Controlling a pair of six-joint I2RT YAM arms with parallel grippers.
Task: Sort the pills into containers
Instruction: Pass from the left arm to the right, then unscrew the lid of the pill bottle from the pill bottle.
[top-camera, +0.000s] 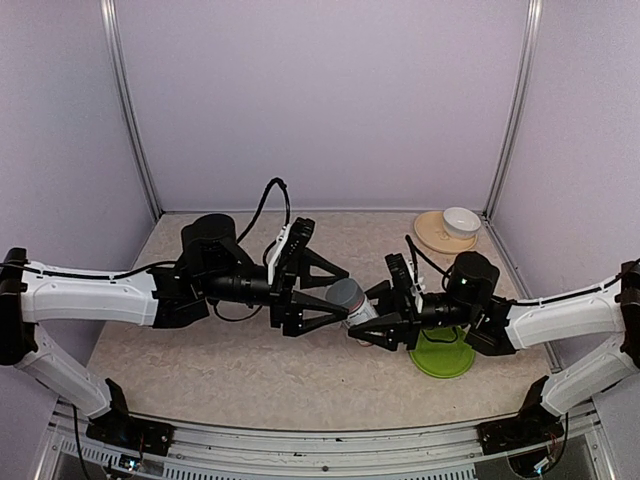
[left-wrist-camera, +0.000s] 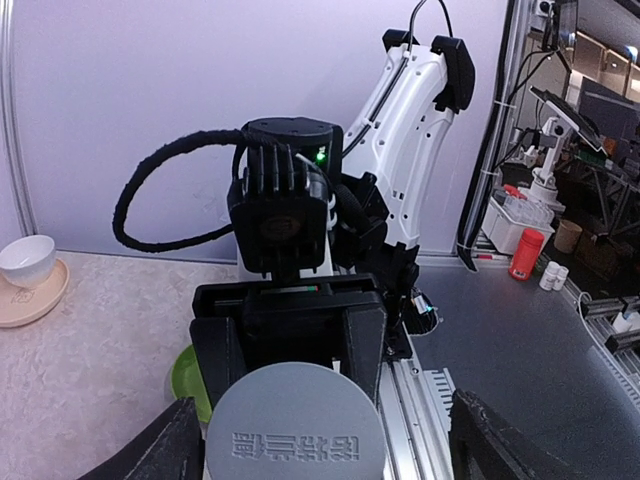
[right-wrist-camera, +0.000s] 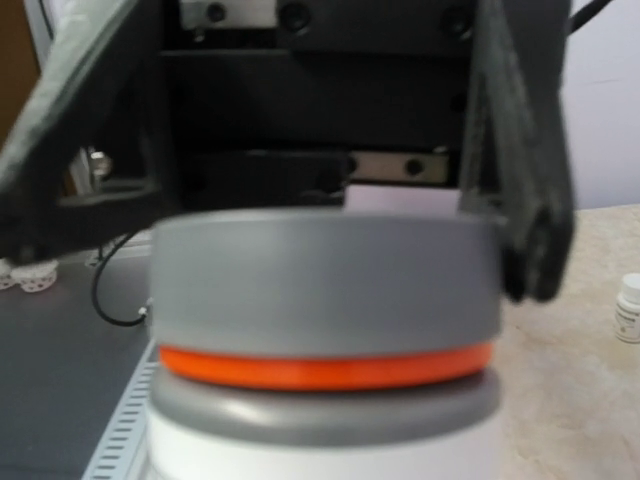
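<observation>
Bottle (top-camera: 361, 313) tilted, cap (top-camera: 345, 292) toward spread left tool (top-camera: 346, 295); right tool (top-camera: 370, 322) clasping

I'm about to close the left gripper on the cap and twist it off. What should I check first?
1. The right gripper clamps the bottle: ok.
2. The left gripper is open, fingers either side of the cap: ok.
3. Cap centred between them: cannot tell; the right wrist view suggests one side is nearer.
4. Cap seated, orange ring showing beneath: ok.
5. The pill box is in view for pouring: not ok, no view shows it.
</observation>
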